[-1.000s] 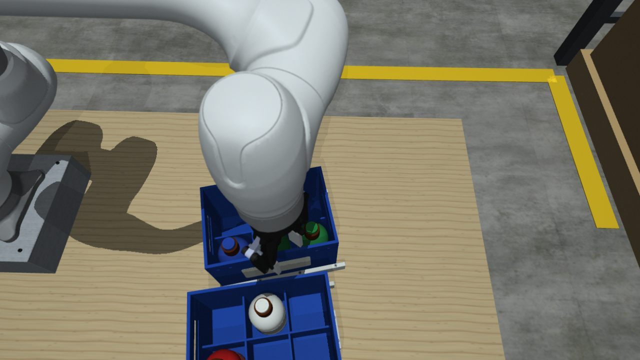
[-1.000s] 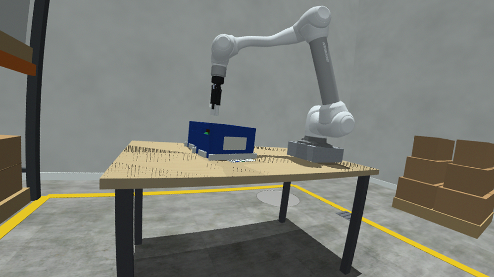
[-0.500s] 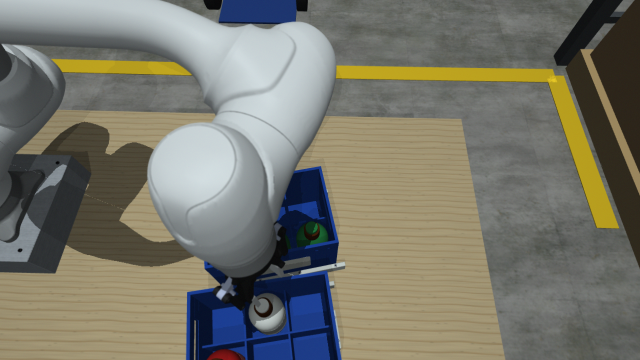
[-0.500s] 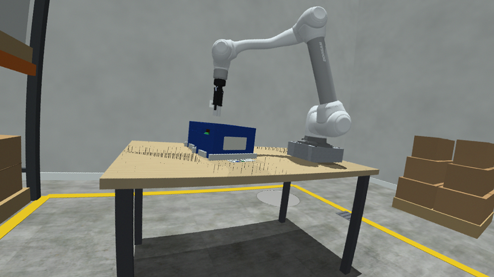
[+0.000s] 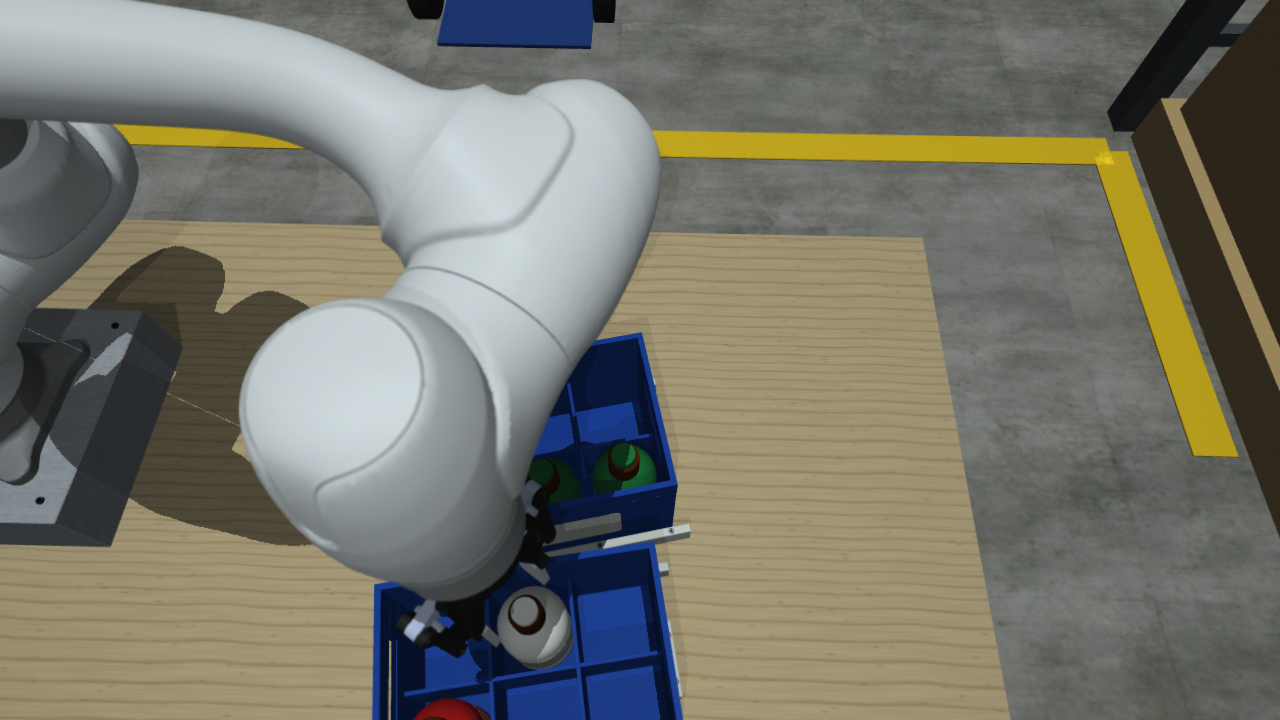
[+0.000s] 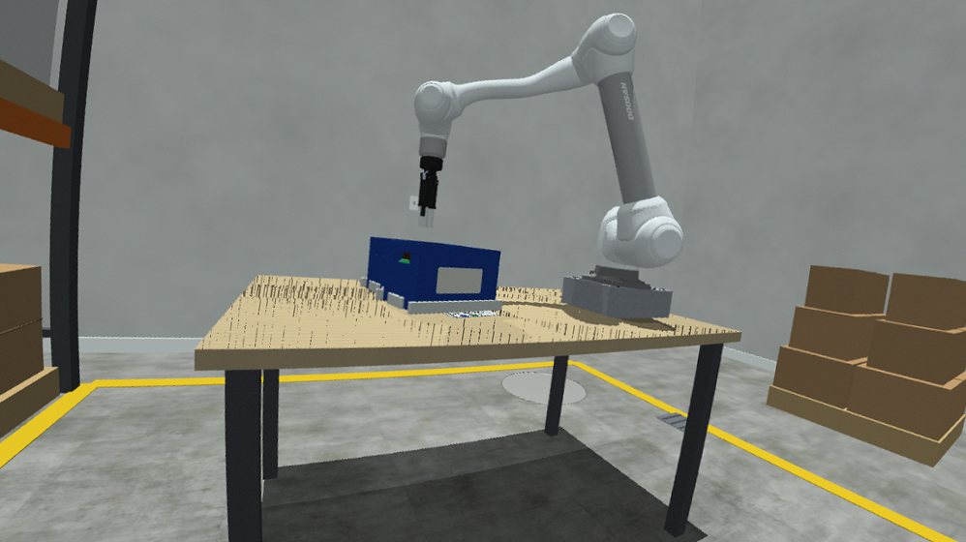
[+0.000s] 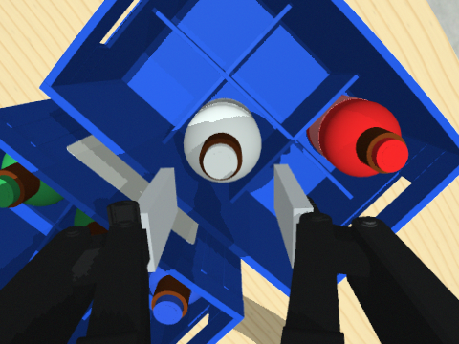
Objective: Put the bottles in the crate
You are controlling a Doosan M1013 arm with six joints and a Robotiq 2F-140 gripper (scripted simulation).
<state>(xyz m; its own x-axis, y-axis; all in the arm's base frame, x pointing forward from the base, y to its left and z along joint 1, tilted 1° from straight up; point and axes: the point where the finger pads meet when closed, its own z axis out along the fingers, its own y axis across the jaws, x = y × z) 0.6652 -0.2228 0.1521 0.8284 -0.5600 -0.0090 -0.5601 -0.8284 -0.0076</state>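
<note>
Two blue divided crates stand end to end on the wooden table. The far crate [image 5: 617, 420] holds two green-capped bottles [image 5: 623, 466] and, in the wrist view, a blue-capped bottle [image 7: 170, 304]. The near crate holds a white bottle [image 5: 534, 625] and a red bottle [image 5: 450, 711]. My gripper [image 5: 452, 628] hangs above the near crate, part-open and empty. In the wrist view the white bottle [image 7: 222, 141] stands upright just beyond my fingertips, with the red bottle [image 7: 363, 137] to its right. The pick list is not in view.
A thin grey rail lies between the two crates. My own arm hides the left part of the far crate in the top view. The robot base [image 5: 62, 429] stands at the table's left. From the side the crates [image 6: 432, 270] sit mid-table.
</note>
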